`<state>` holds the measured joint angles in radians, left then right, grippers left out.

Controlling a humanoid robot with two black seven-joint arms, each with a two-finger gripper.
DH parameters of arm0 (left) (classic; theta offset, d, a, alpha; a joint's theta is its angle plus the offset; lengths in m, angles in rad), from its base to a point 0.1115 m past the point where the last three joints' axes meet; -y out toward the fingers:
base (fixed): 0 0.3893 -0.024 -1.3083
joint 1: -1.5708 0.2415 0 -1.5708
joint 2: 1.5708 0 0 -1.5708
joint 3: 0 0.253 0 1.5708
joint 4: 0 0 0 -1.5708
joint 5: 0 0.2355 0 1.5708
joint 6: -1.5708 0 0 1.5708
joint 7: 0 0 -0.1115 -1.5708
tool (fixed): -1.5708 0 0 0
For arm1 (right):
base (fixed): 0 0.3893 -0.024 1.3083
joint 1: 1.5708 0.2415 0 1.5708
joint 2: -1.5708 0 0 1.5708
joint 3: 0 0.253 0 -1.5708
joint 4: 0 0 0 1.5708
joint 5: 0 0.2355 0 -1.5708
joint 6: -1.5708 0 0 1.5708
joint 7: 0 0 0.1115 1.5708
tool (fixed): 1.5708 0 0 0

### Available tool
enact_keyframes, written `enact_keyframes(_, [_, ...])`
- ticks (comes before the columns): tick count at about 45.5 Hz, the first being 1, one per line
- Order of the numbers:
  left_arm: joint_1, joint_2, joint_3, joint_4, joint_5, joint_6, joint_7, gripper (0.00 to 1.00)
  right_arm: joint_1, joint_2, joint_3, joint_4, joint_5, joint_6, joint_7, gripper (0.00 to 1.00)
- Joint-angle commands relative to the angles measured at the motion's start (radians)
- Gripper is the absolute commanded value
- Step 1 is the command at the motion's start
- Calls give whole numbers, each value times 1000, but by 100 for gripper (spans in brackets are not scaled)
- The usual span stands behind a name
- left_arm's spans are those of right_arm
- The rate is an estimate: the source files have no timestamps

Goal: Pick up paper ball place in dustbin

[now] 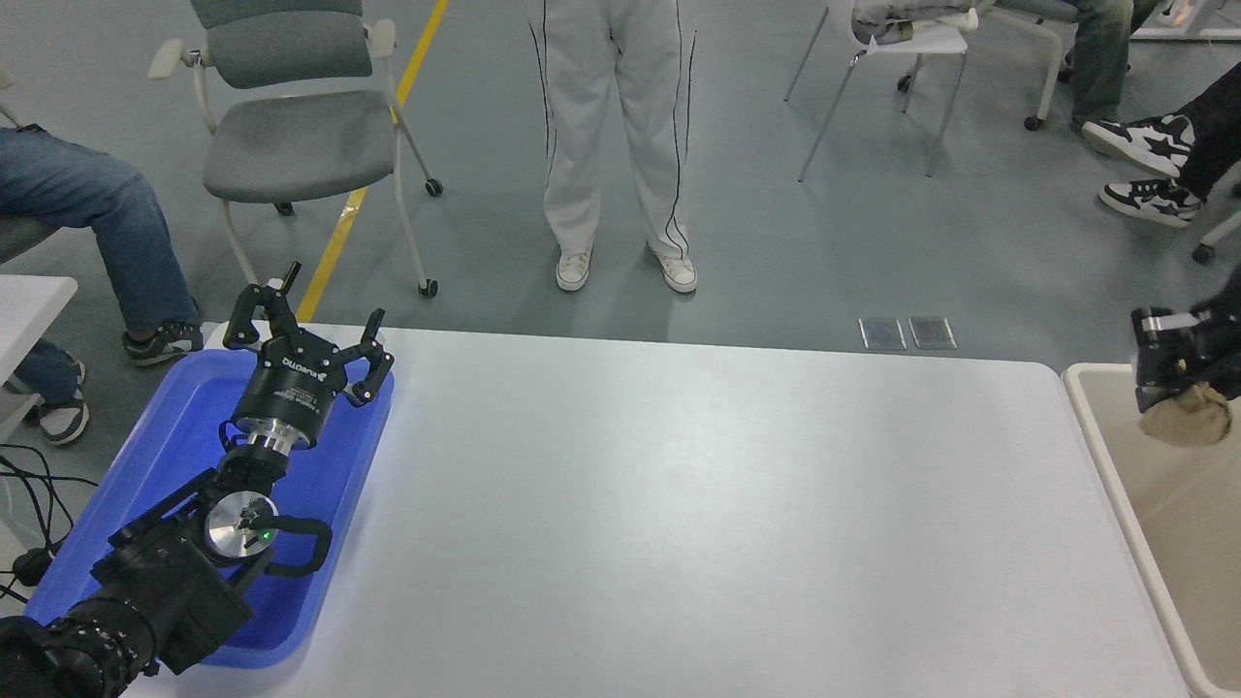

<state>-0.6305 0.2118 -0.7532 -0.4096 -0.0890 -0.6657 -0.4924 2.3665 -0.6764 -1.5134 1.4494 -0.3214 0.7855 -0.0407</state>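
Note:
The tan paper ball (1187, 416) hangs in my right gripper (1175, 390) at the picture's right edge, above the open dustbin (1115, 475). The gripper's black fingers are shut on the ball's top; its lumpy lower half shows below them. The dustbin is a cream bin with a pale rounded rim, standing against the table's right end, cut off by the frame edge. My left gripper (308, 334) is open and empty, parked over the blue tray at the lower left.
A shallow blue tray (194, 407) lies at the table's left edge under my left arm. The white table (679, 504) spans the middle. A person in white trousers (616, 136) stands beyond the far edge. Chairs and seated people are around.

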Motion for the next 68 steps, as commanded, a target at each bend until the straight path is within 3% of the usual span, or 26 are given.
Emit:
enact_keyframes(1, [0,0,0,0,0,0,0,100,-9,-117,-183,-30,-10,0,-1,0])
enact_keyframes(8, [0,0,0,0,0,0,0,100,-16,-256,-203,-89,-83,0,-1,0])
enact_keyframes(15, [0,0,0,0,0,0,0,100,-42,-311,-199,-124,-134,0,-1,0])
enact_keyframes(29, [0,0,0,0,0,0,0,100,-133,-315,-104,-247,-136,0,-1,0])
enact_keyframes(51, [0,0,0,0,0,0,0,100,-714,-308,479,-583,-133,0,-1,0])
enact_keyframes(63, [0,0,0,0,0,0,0,100,-990,-287,665,-724,-125,0,-1,0])
enact_keyframes(68, [0,0,0,0,0,0,0,100,-1113,-243,723,-785,-117,-118,-1,0])
